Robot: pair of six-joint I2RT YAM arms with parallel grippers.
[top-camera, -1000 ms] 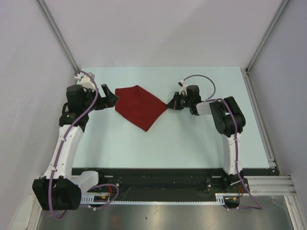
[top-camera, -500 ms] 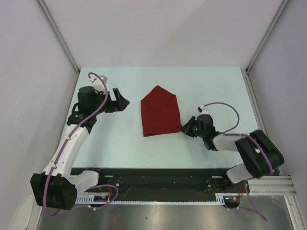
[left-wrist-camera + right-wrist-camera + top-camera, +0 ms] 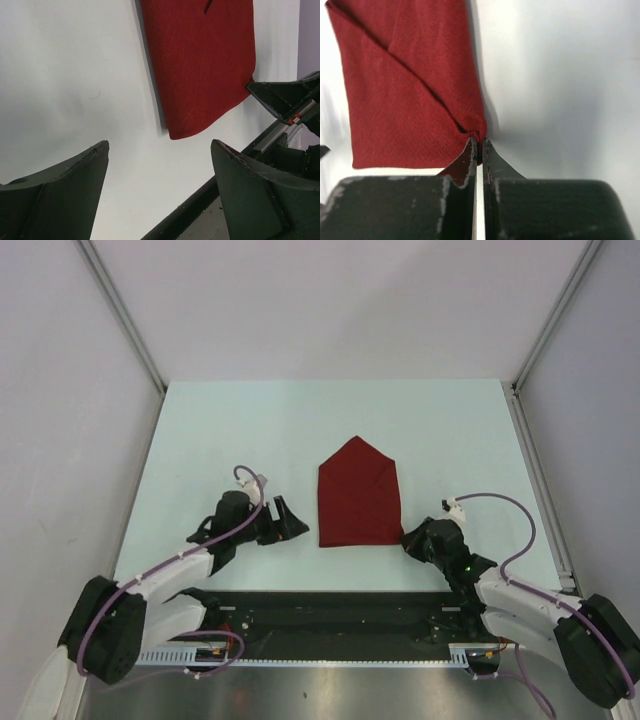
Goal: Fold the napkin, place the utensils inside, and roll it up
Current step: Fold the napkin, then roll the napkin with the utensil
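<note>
The dark red napkin [image 3: 357, 494] lies folded on the pale table, pointed at its far end and square at its near end. It also shows in the left wrist view [image 3: 200, 65] and the right wrist view [image 3: 410, 90]. My right gripper [image 3: 406, 538] is shut on the napkin's near right corner [image 3: 476, 131], low at the table. My left gripper [image 3: 292, 523] is open and empty, just left of the napkin's near left corner and apart from it. The fork is out of view.
The table's black front rail [image 3: 330, 610] runs close on the near side of both grippers. Grey walls and metal frame posts [image 3: 120, 310] close in the table on the left, right and back.
Both arms have drawn back toward the near edge. The right gripper has dragged the napkin nearer and turned it, so its point now faces away. The left gripper has stayed open.
</note>
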